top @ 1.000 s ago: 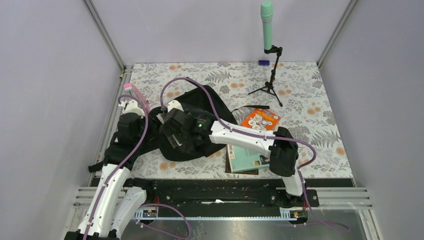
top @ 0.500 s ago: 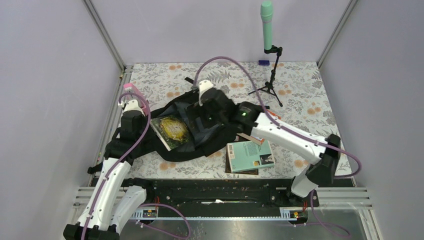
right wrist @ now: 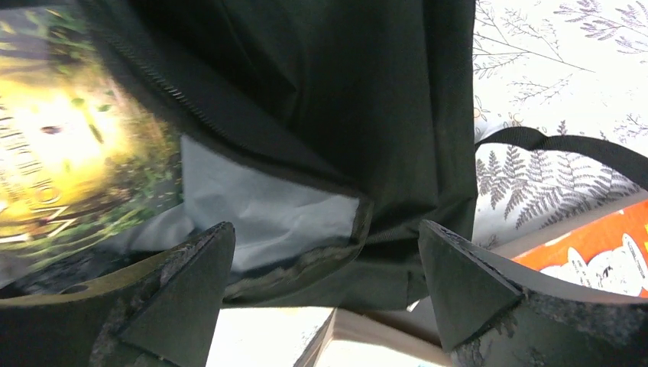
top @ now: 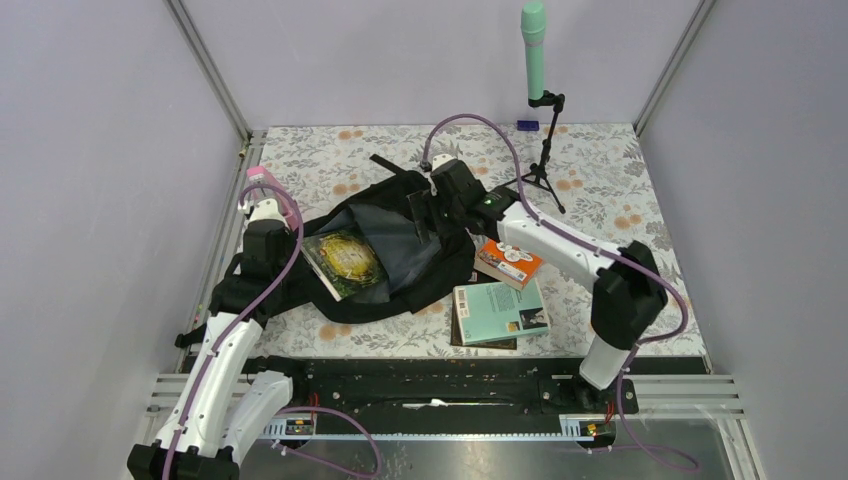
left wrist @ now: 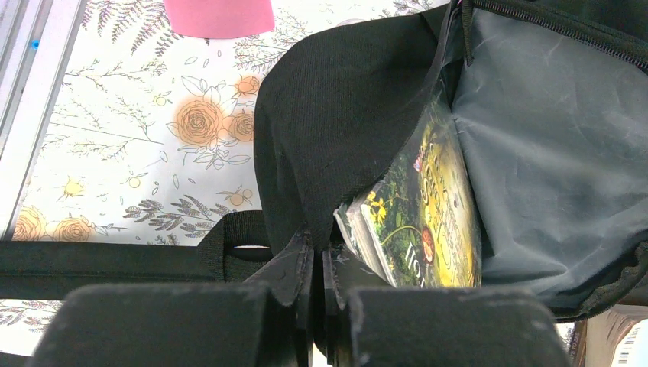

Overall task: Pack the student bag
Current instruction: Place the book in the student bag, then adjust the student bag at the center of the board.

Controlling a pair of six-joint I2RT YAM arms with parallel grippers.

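Observation:
The student bag (top: 432,262) lies open on the table, its grey lining (top: 405,245) showing. A green-and-yellow book (top: 345,262) rests in its mouth. My left gripper (top: 278,262) is at the bag's left edge. In the left wrist view, this gripper (left wrist: 317,256) is shut on the bag's black fabric rim (left wrist: 336,130), with the book (left wrist: 432,214) just to its right. My right gripper (top: 420,215) hangs open over the bag's far side. In the right wrist view, its jaws (right wrist: 325,252) stand wide apart above the bag's zipper edge (right wrist: 306,229) and hold nothing.
An orange book (top: 510,262) lies right of the bag. A teal book (top: 500,310) sits on a brown one nearer the front. A green microphone (top: 534,50) on a tripod stands at the back. A pink object (top: 262,176) is at the left edge.
My right gripper has opened, left the green book in the bag's mouth and drawn back to the right, toward the far side. The left gripper has kept its pinch.

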